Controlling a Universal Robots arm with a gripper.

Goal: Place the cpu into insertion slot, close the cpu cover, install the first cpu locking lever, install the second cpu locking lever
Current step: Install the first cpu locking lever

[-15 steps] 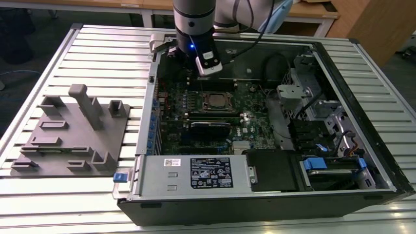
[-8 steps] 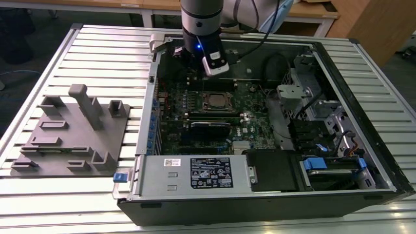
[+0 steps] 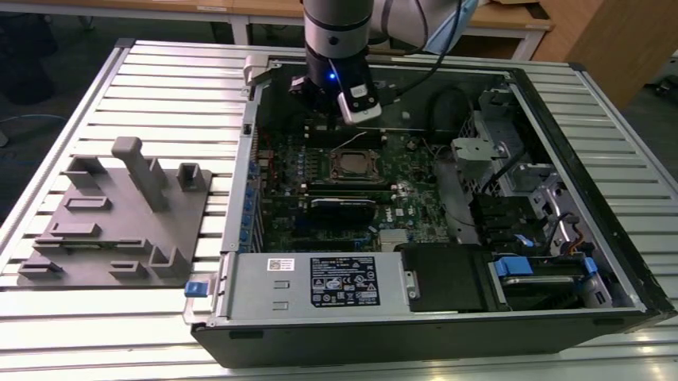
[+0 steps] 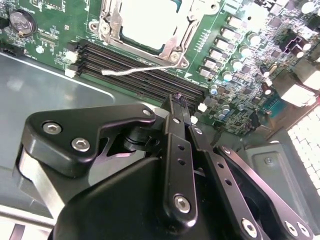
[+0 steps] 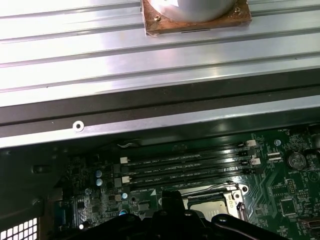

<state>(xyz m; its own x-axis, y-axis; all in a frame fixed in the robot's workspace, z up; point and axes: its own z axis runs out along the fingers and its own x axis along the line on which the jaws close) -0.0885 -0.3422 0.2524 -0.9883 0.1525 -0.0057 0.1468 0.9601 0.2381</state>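
Note:
The cpu [image 4: 150, 20] lies in the insertion slot [image 3: 354, 164] on the green board, its silver top showing through the window of the cpu cover [image 4: 172, 50], which lies down flat over it. A thin wire locking lever [image 4: 132, 71] juts out free over the memory slots; in the exterior view it stands up [image 3: 350, 141] from the socket's far edge. My gripper [image 4: 177, 100] hovers above the board beside the socket, over the memory slots, fingers pressed together with nothing between them. It hangs inside the case [image 3: 323, 107] near the far wall.
Long black memory slots [image 5: 185, 167] run beside the socket. A black card [image 3: 341, 208], a power supply [image 3: 317, 282] and drive cages [image 3: 519, 198] crowd the case. A grey fixture plate with upright pegs [image 3: 117, 214] sits at the exterior view's left. A copper-based round part [image 5: 195, 15] rests on the slatted table.

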